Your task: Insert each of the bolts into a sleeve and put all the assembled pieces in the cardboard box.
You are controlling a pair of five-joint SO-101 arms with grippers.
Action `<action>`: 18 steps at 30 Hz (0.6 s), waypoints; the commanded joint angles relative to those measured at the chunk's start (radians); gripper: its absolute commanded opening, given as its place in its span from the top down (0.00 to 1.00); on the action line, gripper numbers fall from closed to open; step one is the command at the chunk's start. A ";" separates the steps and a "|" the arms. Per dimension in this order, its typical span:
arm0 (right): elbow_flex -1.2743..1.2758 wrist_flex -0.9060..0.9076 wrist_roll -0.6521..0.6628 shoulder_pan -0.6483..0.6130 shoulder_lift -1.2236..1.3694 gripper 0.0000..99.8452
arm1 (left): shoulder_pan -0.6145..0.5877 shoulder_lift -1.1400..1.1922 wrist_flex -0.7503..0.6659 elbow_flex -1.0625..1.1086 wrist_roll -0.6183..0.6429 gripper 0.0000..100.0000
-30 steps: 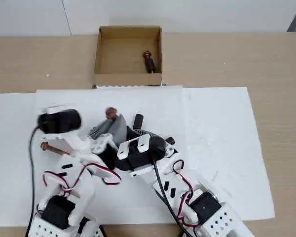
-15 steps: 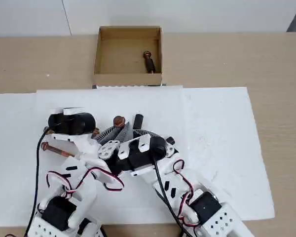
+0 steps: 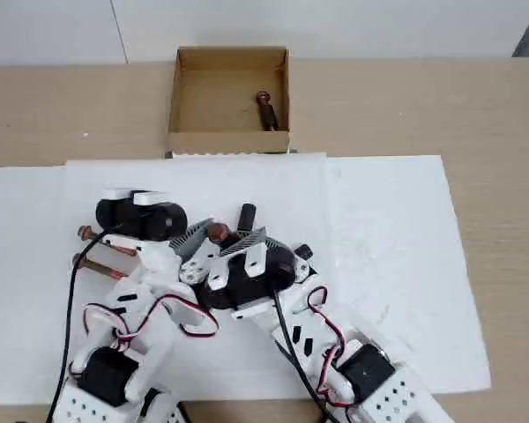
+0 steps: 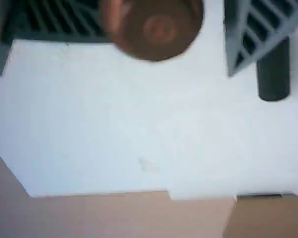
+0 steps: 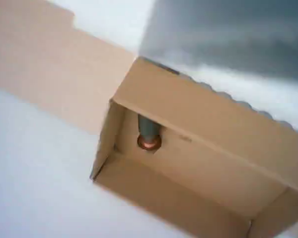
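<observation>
You'll see the cardboard box (image 3: 232, 141) is matt brown, its cut rim showing wavy corrugation in the right wrist view. Your table (image 3: 476, 106) looks like smooth, pale wood. The white sheet (image 3: 379, 247) on it reads as matt paper, faintly speckled. The bolt (image 4: 154, 27) is coppery-brown metal with a dull sheen on its round head, and the loose bolts (image 3: 97, 264) look the same. The sleeve (image 4: 273, 74) is dark, smooth and matt; its material you cannot tell. The arm shells (image 3: 150, 260) are smooth white plastic and the motors (image 3: 247, 273) glossy black.

One sleeved bolt (image 3: 265, 111) lies in the cardboard box (image 3: 229, 141); a black sleeve (image 3: 247, 214) lies outside.
</observation>
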 commanded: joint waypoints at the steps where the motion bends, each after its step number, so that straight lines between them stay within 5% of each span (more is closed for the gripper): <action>1: -0.057 -0.030 0.011 0.005 -0.015 1.00 | -0.008 -0.008 0.003 -0.016 -0.029 0.73; 11: -0.043 -0.036 0.011 0.019 -0.015 1.00 | -0.009 -0.003 0.006 -0.140 -0.035 0.73; 18: -0.049 -0.038 0.011 0.096 -0.015 1.00 | -0.094 -0.002 0.003 -0.265 -0.175 0.73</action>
